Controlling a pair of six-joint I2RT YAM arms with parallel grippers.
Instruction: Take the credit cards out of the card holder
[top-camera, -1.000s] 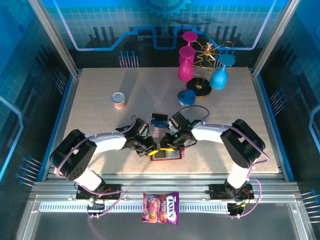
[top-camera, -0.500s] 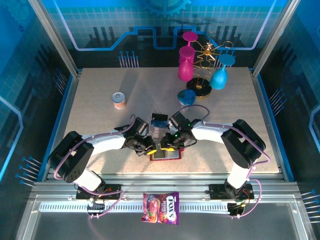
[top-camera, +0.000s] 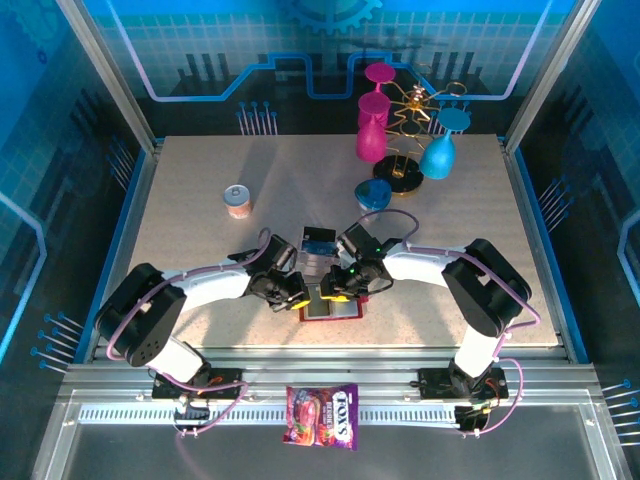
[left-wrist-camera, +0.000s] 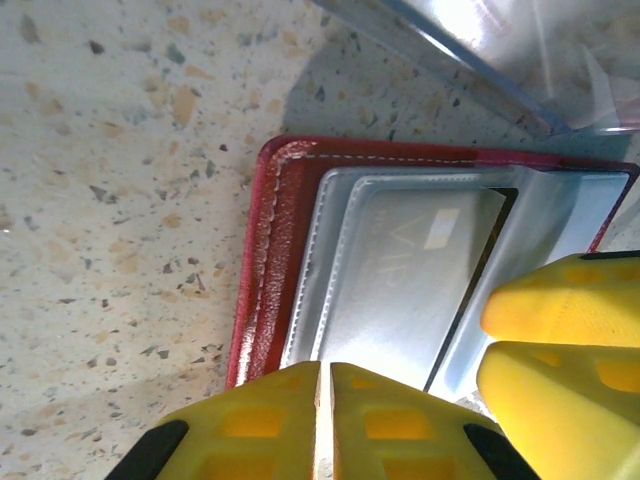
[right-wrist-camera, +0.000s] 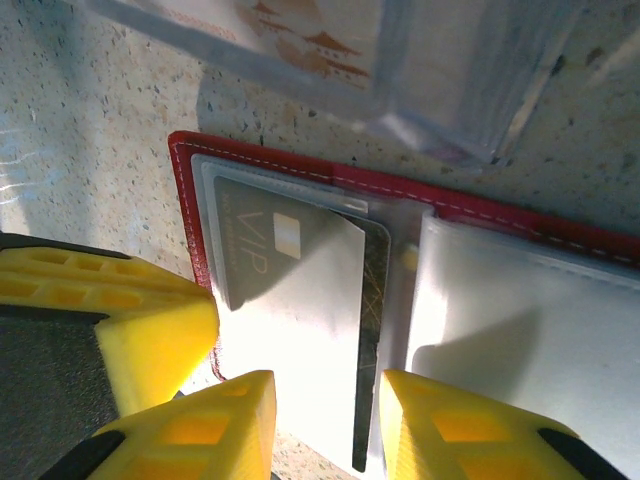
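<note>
The card holder (top-camera: 332, 309) is a dark red wallet lying open on the table, seen close up as the card holder (left-wrist-camera: 270, 260) and the card holder (right-wrist-camera: 480, 215). In its left clear pocket sits a pale credit card (right-wrist-camera: 290, 300) marked VIP, with a dark credit card (right-wrist-camera: 372, 330) sticking out from under it. My right gripper (right-wrist-camera: 327, 428) is open, its fingertips straddling the lower edge of these two cards. My left gripper (left-wrist-camera: 325, 405) is shut with nothing in it, its tips over the wallet's left pocket edge, right beside the right gripper's fingers (left-wrist-camera: 560, 335).
A transparent tray (top-camera: 318, 244) holding cards lies just behind the wallet, also seen as the tray (right-wrist-camera: 450, 90). Further back stand a small can (top-camera: 238, 199), a blue bowl (top-camera: 373, 193) and a gold rack (top-camera: 405, 130) with pink and blue glasses. A sweets bag (top-camera: 322, 415) lies on the front rail.
The left arm's elbow has shifted slightly outward and down. Both grippers stay at the wallet, and the cards have not moved.
</note>
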